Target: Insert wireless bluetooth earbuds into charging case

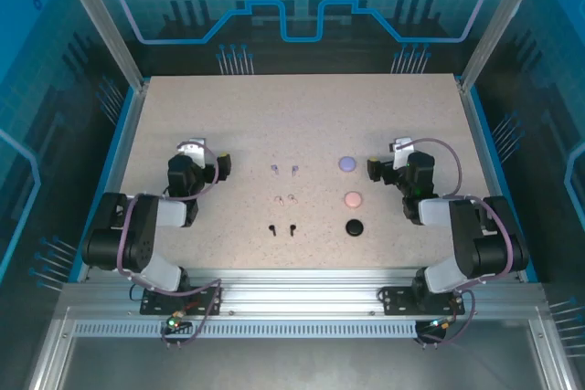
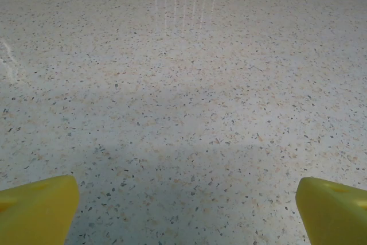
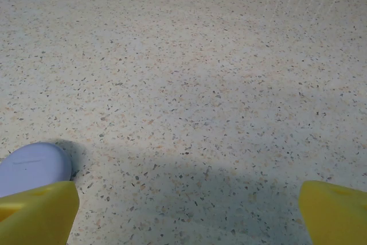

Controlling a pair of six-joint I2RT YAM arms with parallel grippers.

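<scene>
The speckled table (image 1: 302,116) carries everything, with the left arm (image 1: 128,235) and the right arm (image 1: 475,235) folded low at its near corners.

The left gripper (image 2: 186,213) hangs over bare tabletop with its yellow fingertips (image 2: 37,207) spread wide and nothing between them. The right gripper (image 3: 186,213) is just as wide apart and also holds nothing.

Three round cases, lids closed, sit in a line right of centre. The lavender case (image 1: 346,163) is farthest, the pink case (image 1: 353,198) is in the middle and the black case (image 1: 355,226) is nearest. The lavender case lies just beside the right gripper's left fingertip in the right wrist view. A faint mark on its lid is too small to read.

The earbuds lie loose at the table's centre, left of the cases and apart from them, in three pairs. The lavender pair (image 1: 284,169) is level with the lavender case, the pink pair (image 1: 285,198) with the pink case and the black pair (image 1: 282,228) with the black case. Each pair lies side by side. The lavender and black stems seem to run toward the near edge. The pink ones are too faint to tell.
</scene>
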